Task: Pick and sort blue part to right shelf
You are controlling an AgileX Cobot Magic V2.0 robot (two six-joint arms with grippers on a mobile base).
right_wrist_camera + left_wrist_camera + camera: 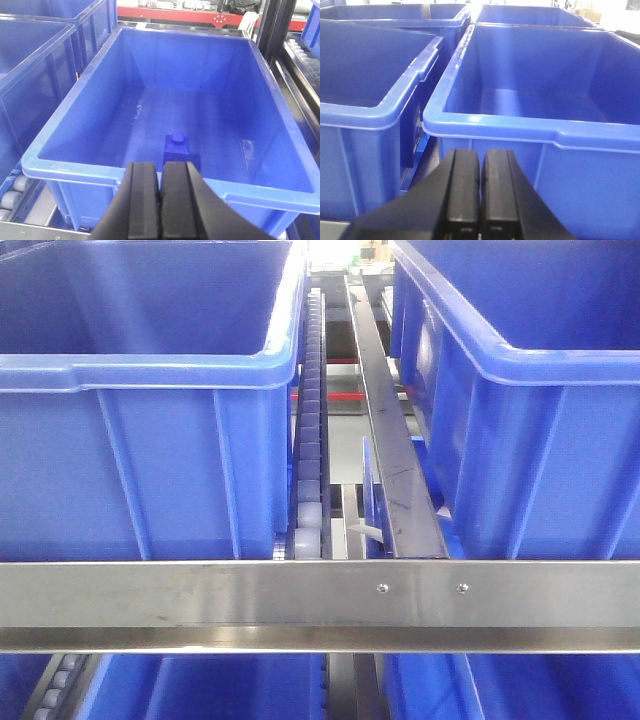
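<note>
Exterior front-facing view showed two blue bins, the left bin [150,390] and the right bin [520,400], on a shelf with a roller track [310,440] and a metal rail [385,410] between them, behind a steel crossbar [320,605]; neither gripper appeared there.

From the left wrist, the left gripper [480,200] had its black fingers pressed together with nothing between them, poised just before the near rim of a blue crate [540,90].

From the right wrist, the right gripper [160,205] likewise had its fingers pressed together, empty, above the near rim of a blue tub [75,125]. The blue part [176,149] sat on the tub floor, a small block standing upright, its round stud pointing up and its long axis roughly vertical. It lay just beyond the fingertips, slightly to their right, lower, and apart from them.
</note>
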